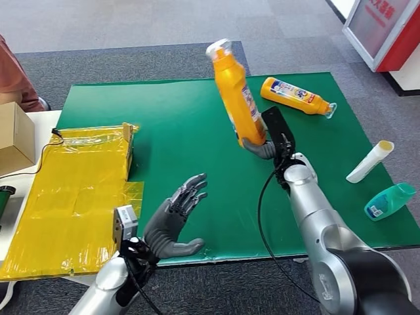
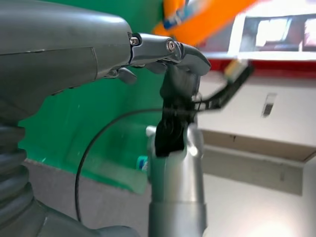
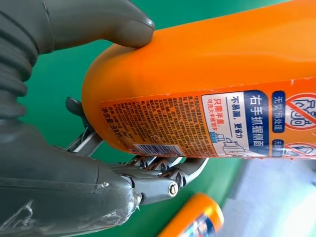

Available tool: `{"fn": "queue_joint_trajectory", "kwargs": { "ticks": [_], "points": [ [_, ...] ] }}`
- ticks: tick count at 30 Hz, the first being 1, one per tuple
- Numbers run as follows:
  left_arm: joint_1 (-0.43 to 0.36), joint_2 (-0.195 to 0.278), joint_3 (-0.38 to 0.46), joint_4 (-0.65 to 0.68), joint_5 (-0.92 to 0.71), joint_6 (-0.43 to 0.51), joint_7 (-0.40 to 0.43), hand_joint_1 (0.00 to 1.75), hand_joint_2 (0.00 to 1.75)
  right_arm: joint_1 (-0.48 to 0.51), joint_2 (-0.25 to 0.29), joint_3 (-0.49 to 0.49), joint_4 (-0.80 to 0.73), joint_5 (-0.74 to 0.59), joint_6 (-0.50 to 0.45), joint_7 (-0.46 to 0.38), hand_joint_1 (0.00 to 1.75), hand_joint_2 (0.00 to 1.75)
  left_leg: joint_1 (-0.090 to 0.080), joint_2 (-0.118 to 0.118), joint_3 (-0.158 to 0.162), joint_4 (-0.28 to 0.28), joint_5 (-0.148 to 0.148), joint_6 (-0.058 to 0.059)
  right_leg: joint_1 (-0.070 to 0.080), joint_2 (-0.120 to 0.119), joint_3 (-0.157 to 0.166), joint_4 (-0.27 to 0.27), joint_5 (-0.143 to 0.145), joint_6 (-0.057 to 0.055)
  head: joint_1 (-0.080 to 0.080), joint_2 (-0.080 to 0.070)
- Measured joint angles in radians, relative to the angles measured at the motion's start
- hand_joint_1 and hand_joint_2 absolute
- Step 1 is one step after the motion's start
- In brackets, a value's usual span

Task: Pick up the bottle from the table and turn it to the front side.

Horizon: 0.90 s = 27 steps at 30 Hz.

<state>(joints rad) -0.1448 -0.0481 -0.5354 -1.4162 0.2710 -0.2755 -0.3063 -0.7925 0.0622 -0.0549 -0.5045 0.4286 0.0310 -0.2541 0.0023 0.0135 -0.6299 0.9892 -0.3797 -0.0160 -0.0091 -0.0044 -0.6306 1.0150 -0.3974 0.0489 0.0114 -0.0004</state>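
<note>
— Above the green mat (image 1: 188, 125) at about one o'clock, our right hand (image 1: 267, 146) clamps the orange bottle's (image 1: 237, 92) base, cap up, tilted.
— We should rotate slowly, keeping thumb and fingers tight; our left hand (image 1: 173, 220) waits empty, fingers spread.
— Contents?
— Opaque; we cannot tell. Its cap looks on.

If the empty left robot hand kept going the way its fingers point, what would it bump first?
Probably the right arm holding the orange bottle; the left robot hand points that way, though depth is unclear.
</note>
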Motion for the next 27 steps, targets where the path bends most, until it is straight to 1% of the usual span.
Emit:
{"fn": "queue_joint_trajectory", "kwargs": {
  "ticks": [5, 9, 12, 14, 19, 22, 27],
  "points": [
    [0.037, 0.039, 0.088, -0.083, -0.015, 0.042, -0.021, 0.0, 1.75, 0.096, -0.043, -0.006, -0.158, -0.163, -0.01, -0.043, 1.75, 1.75, 0.0, 0.0, 0.0, 0.0, 0.0, 0.0, 0.0, 0.0, 0.0, 0.0, 0.0, 0.0, 0.0, 0.0],
    [0.072, 0.061, 0.178, -0.153, -0.057, 0.072, -0.042, 0.0, 1.75, 0.201, -0.069, -0.003, -0.326, -0.223, -0.048, -0.069, 1.75, 1.75, 0.0, 0.0, 0.0, 0.0, -0.001, 0.0, 0.0, 0.0, 0.0, 0.0, -0.001, 0.0, 0.0, 0.0],
    [0.092, 0.078, 0.238, -0.193, -0.085, 0.076, -0.048, 0.0, 1.75, 0.28, -0.078, 0.005, -0.447, -0.205, -0.098, -0.102, 1.75, 1.75, 0.0, 0.0, -0.001, 0.0, -0.001, 0.0, 0.0, 0.0, 0.0, 0.0, -0.001, 0.0, 0.0, 0.0],
    [0.1, 0.088, 0.274, -0.212, -0.075, 0.064, -0.048, 0.0, 1.75, 0.329, -0.079, 0.013, -0.521, -0.185, -0.127, -0.133, 1.75, 1.75, 0.0, 0.0, -0.001, 0.0, -0.001, 0.0, 0.0, 0.0, 0.0, 0.0, -0.001, -0.001, 0.0, 0.0],
    [0.104, 0.097, 0.337, -0.233, -0.031, 0.027, -0.042, 0.0, 1.75, 0.428, -0.078, 0.038, -0.657, -0.151, -0.155, -0.192, 1.75, 1.75, 0.0, 0.0, -0.001, 0.0, -0.001, 0.0, 0.0, 0.0, 0.0, 0.0, -0.001, -0.001, 0.0, 0.0],
    [0.104, 0.099, 0.357, -0.24, -0.024, 0.02, -0.038, 0.0, 1.75, 0.463, -0.078, 0.051, -0.705, -0.144, -0.16, -0.203, 1.75, 1.75, 0.0, 0.0, -0.001, 0.0, -0.001, 0.0, 0.0, 0.0, 0.0, 0.0, -0.001, -0.001, 0.0, 0.0],
    [0.104, 0.1, 0.372, -0.246, 0.008, -0.001, -0.034, 0.0, 1.75, 0.491, -0.075, 0.064, -0.749, -0.124, -0.165, -0.225, 1.75, 1.75, 0.0, 0.0, -0.001, 0.0, -0.001, 0.0, 0.0, 0.0, 0.0, 0.0, -0.001, -0.001, 0.0, 0.0]
  ]
}}
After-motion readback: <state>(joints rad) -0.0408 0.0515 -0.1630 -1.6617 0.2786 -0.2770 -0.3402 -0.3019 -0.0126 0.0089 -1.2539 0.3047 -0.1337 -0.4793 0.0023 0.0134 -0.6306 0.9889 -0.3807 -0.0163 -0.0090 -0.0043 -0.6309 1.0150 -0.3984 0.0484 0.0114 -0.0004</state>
